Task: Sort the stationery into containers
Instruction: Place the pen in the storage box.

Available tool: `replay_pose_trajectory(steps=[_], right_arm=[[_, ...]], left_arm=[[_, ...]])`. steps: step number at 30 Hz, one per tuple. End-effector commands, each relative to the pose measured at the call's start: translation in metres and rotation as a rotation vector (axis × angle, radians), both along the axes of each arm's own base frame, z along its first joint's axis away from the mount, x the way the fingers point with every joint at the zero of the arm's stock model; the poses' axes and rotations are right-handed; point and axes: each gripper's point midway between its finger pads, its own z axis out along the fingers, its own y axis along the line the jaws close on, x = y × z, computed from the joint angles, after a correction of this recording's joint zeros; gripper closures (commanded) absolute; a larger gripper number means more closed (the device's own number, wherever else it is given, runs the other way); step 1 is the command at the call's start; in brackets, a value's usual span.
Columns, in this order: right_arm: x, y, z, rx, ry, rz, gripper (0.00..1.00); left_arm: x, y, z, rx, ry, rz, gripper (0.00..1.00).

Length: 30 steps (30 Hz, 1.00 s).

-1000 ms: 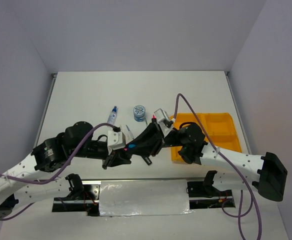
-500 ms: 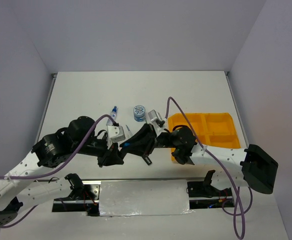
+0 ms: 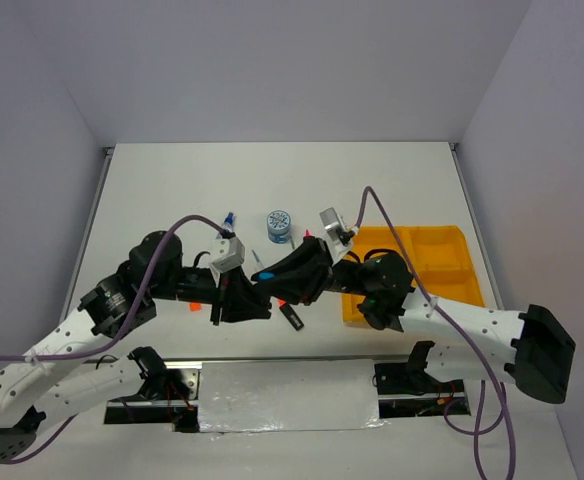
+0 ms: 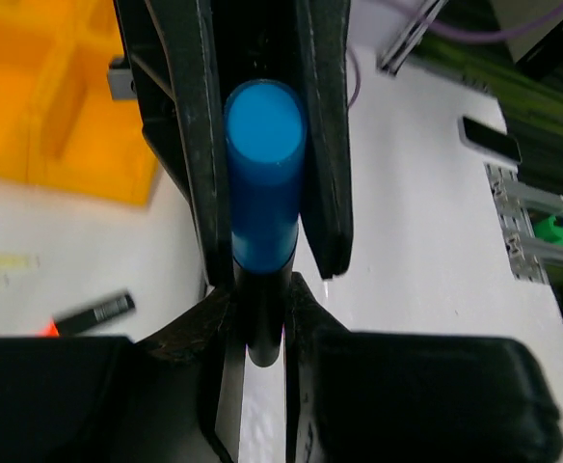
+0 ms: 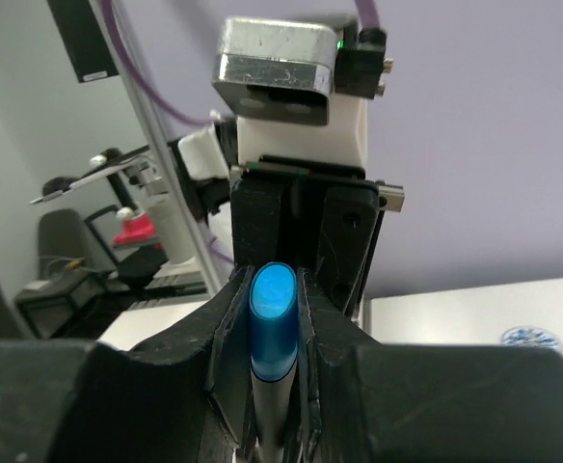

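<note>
Top external: left claw (image 3: 251, 296) and right claw (image 3: 273, 280) clench blue-capped highlighter (image 3: 264, 275) near tray (image 3: 442, 262) edge.

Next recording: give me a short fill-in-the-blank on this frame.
The left hand and right hand both grip one highlighter with a ___ cap.
The orange tray lies on the table's ___ side.
The pot stands on the table, not in the ___.
Missing: blue; right; tray.

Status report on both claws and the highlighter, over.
Left claw shut on blue-capped highlighter. Right claw shut on same highlighter. Path to tray looks clear.
</note>
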Motion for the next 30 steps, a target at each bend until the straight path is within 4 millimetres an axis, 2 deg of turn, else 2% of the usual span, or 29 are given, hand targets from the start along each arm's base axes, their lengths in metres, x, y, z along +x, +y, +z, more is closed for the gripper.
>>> replay_pose_trajectory(steps=[1, 2, 3, 4, 5, 6, 7, 9, 11, 12, 15, 17, 19, 20, 21, 22, 24, 25, 26, 27, 28, 29, 30], right_arm=[[-0.034, 0.006, -0.106, -0.431, 0.13, 0.154, 1.0], [-0.03, 0.007, -0.096, -0.413, 0.121, 0.13, 1.0], [-0.023, 0.007, -0.094, -0.421, 0.131, 0.084, 1.0], [-0.021, 0.005, -0.083, -0.4, 0.12, 0.063, 1.0], [-0.017, 0.004, -0.082, -0.405, 0.126, 0.036, 1.0], [-0.014, 0.003, -0.08, -0.405, 0.132, 0.015, 1.0], [-0.011, 0.001, -0.073, -0.393, 0.126, -0.006, 1.0], [-0.003, -0.002, -0.073, -0.403, 0.139, -0.057, 1.0], [0.003, -0.008, -0.068, -0.391, 0.146, -0.088, 1.0], [0.005, -0.01, -0.068, -0.389, 0.154, -0.101, 1.0], [0.017, -0.016, -0.063, -0.378, 0.181, -0.156, 1.0], [0.026, -0.021, -0.061, -0.371, 0.198, -0.186, 1.0], [0.039, -0.026, -0.058, -0.361, 0.22, -0.24, 1.0], [0.051, -0.033, -0.059, -0.362, 0.241, -0.283, 1.0], [0.058, -0.039, -0.055, -0.348, 0.248, -0.31, 1.0], [0.066, -0.044, -0.053, -0.342, 0.257, -0.343, 1.0], [0.09, -0.061, -0.059, -0.36, 0.296, -0.453, 1.0], [0.109, -0.074, -0.053, -0.348, 0.317, -0.571, 1.0], [0.121, -0.087, -0.069, -0.408, 0.365, -0.666, 1.0], [0.138, -0.104, -0.074, -0.422, 0.408, -0.776, 1.0], [0.16, -0.129, -0.074, -0.4, 0.475, -0.949, 1.0], [0.168, -0.147, -0.093, -0.454, 0.534, -1.039, 1.0], [0.182, -0.17, -0.1, -0.449, 0.584, -1.146, 1.0]], left_arm=[[-0.004, 0.006, 0.189, -0.685, -0.532, 0.003, 1.0], [-0.004, 0.007, 0.186, -0.691, -0.52, 0.012, 1.0], [-0.001, 0.007, 0.181, -0.683, -0.494, 0.029, 1.0], [0.009, 0.006, 0.177, -0.674, -0.464, 0.081, 1.0], [0.013, 0.006, 0.172, -0.655, -0.44, 0.103, 0.99], [0.016, 0.006, 0.17, -0.646, -0.425, 0.124, 0.83], [0.022, 0.009, 0.171, -0.646, -0.403, 0.169, 0.73], [0.027, 0.009, 0.167, -0.624, -0.382, 0.198, 0.56], [0.031, 0.011, 0.164, -0.607, -0.361, 0.231, 0.5], [0.033, 0.013, 0.163, -0.6, -0.358, 0.246, 0.42], [0.041, 0.015, 0.155, -0.568, -0.336, 0.294, 0.31], [0.046, 0.017, 0.151, -0.553, -0.331, 0.329, 0.33], [0.053, 0.019, 0.144, -0.524, -0.31, 0.372, 0.28], [0.055, 0.021, 0.143, -0.515, -0.303, 0.393, 0.24], [0.065, 0.026, 0.14, -0.501, -0.293, 0.455, 0.09], [0.07, 0.028, 0.131, -0.462, -0.274, 0.489, 0.02], [0.087, 0.041, 0.13, -0.43, -0.256, 0.616, 0.01], [0.094, 0.046, 0.113, -0.351, -0.217, 0.668, 0.01], [0.097, 0.054, 0.117, -0.337, -0.204, 0.717, 0.01], [0.106, 0.064, 0.111, -0.299, -0.181, 0.797, 0.01], [0.122, 0.082, 0.104, -0.252, -0.16, 0.938, 0.01], [0.124, 0.095, 0.093, -0.172, -0.134, 1.001, 0.0], [0.136, 0.109, 0.081, -0.109, -0.106, 1.116, 0.01]])
